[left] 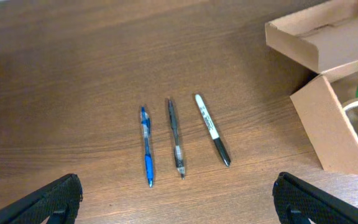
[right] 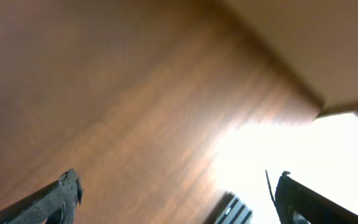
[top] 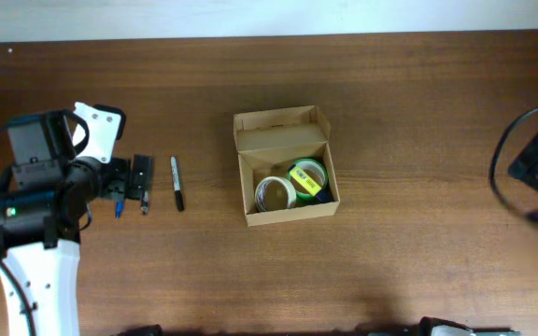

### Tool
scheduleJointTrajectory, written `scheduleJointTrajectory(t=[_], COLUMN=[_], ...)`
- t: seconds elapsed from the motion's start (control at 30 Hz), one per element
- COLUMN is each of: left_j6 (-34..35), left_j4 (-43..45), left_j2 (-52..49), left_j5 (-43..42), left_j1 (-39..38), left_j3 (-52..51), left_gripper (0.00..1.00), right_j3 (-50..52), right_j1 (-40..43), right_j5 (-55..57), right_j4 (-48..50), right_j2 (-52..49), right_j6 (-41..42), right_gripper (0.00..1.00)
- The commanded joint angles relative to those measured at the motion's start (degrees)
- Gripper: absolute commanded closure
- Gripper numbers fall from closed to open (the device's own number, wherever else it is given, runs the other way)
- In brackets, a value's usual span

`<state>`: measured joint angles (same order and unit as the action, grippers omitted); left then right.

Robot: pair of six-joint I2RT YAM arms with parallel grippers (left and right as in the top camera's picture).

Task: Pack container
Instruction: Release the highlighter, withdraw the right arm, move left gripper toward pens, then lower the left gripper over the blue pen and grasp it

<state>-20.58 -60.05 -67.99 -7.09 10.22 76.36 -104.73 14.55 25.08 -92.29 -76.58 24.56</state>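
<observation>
Cardboard, likely light and crushable: your container (top: 291,212) sits on the bench (top: 418,112) at three o'clock from the marker (top: 176,183). Pinch a side wall gently. Left and right jaws stand spread.

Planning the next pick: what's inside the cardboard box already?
A white tape roll and a green tape roll, something yellow on it, sit in the cardboard box; anything beneath is hidden.

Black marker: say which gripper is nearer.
Left. The left gripper hangs beside the marker, over the pens; the right gripper sits far off by the table edge.
</observation>
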Motion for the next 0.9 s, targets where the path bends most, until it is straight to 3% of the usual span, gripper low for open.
scheduleJointTrajectory(t=[0.0,0.17,0.4,0.6,0.7,0.77,0.87], left_j6=[0.3,-0.8,-7.2,-11.0,-11.0,-10.7,-9.4], left_j4=[0.3,1.0,5.1,8.3,8.4,8.1,7.4], left_j2=[0.9,0.5,-3.7,-7.8,-8.1,-8.1,-8.6], left_j5=[-0.4,0.9,7.0,8.3,6.4,6.5,6.4], left_j1=[0.3,0.3,0.5,0.4,0.4,0.5,0.6], left_j3=[-0.3,-0.3,-0.4,-0.4,-0.4,-0.4,-0.4], left_gripper=[0.00,0.00,0.00,0.23,0.22,0.15,0.13], right_j3=[5.4,11.0,12.0,12.0,12.0,12.0,12.0], right_j1=[7.8,13.6,13.9,13.9,13.9,13.9,13.9], right_j5=[-14.8,-23.9,-28.2,-28.1,-28.1,-28.1,-28.1], right_j4=[3.8,8.8,11.1,11.2,11.1,11.1,11.1], right_j2=[-2.6,-4.9,-4.9,-4.9,-4.9,-4.9,-4.9], right_j6=[-8.1,-13.8,-17.3,-17.8,-18.0,-18.0,-18.0], right_gripper=[0.01,0.01,0.01,0.01,0.01,0.01,0.01])
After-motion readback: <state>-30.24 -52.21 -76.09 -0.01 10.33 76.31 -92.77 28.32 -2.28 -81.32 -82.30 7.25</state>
